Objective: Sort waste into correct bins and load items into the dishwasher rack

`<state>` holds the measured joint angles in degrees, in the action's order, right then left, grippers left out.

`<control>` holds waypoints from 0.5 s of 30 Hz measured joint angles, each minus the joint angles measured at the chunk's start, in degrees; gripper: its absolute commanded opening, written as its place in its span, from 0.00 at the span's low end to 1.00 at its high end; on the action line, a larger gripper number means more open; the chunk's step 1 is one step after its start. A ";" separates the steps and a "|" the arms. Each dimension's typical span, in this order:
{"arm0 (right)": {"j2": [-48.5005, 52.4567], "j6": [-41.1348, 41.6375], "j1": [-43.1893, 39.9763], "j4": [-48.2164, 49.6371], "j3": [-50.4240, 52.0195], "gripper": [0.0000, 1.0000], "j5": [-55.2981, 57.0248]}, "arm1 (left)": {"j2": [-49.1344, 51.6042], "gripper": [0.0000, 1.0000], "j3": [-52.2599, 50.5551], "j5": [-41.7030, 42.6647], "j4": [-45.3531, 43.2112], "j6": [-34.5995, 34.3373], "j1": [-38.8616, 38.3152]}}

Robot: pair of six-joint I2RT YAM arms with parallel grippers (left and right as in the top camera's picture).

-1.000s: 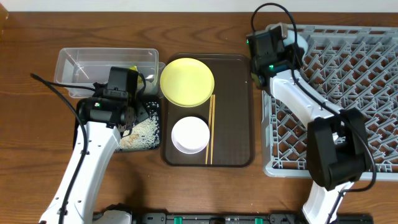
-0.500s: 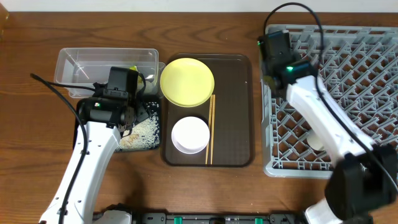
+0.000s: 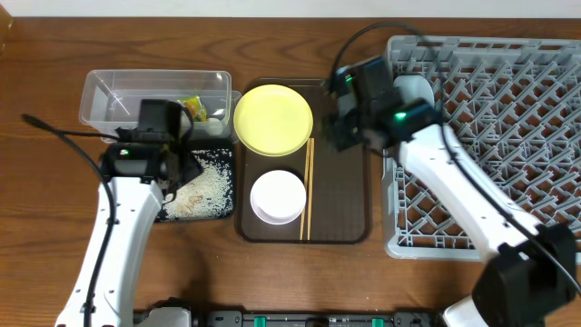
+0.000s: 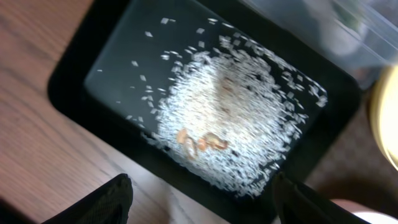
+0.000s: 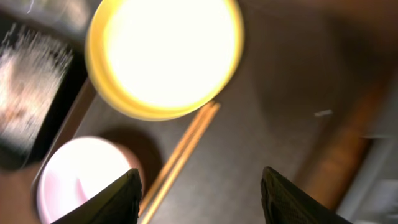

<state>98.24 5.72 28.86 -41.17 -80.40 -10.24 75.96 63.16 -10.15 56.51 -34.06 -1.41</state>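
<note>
My left gripper hangs open over the near edge of the black tray, nothing between its fingers. Loose white rice with a few orange scraps lies heaped in that tray. The green-and-orange wrapper sits inside the clear tub. My right gripper is open and empty above the brown serving tray, right of the chopsticks. On that tray rest the yellow plate, white bowl and chopsticks. The grey rack fills the right side.
A pale rounded dish shows at the rack's far-left corner, partly behind my right arm. The clear tub and black tray stand one behind the other left of the serving tray. Bare wooden tabletop lies at the left and front.
My right arm swung left from the rack to above the serving tray, and its jaws opened. My left gripper shifted slightly left, uncovering the wrapper in the tub.
</note>
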 measured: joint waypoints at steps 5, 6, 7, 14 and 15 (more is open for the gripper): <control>4.37 0.09 4.50 -2.99 0.02 0.54 -2.62 | 0.00 0.75 0.00 -0.52 0.07 0.00 2.91; 5.44 0.22 5.46 -3.54 0.02 0.52 -2.99 | 0.00 0.75 0.00 -0.55 0.09 0.00 3.10; 6.16 0.15 6.01 -3.89 0.02 0.51 -3.15 | 0.00 0.75 0.00 -0.57 0.07 0.00 3.21; 12.13 0.81 10.29 -4.79 0.02 0.42 -3.69 | 0.00 0.75 0.00 -0.55 0.07 0.00 3.23; 12.92 0.98 10.62 -4.83 0.02 0.41 -3.69 | 0.00 0.75 0.00 -0.55 0.09 0.00 3.23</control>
<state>111.15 6.70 39.48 -46.00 -80.38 -13.93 75.96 63.16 -10.70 56.60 -34.06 1.83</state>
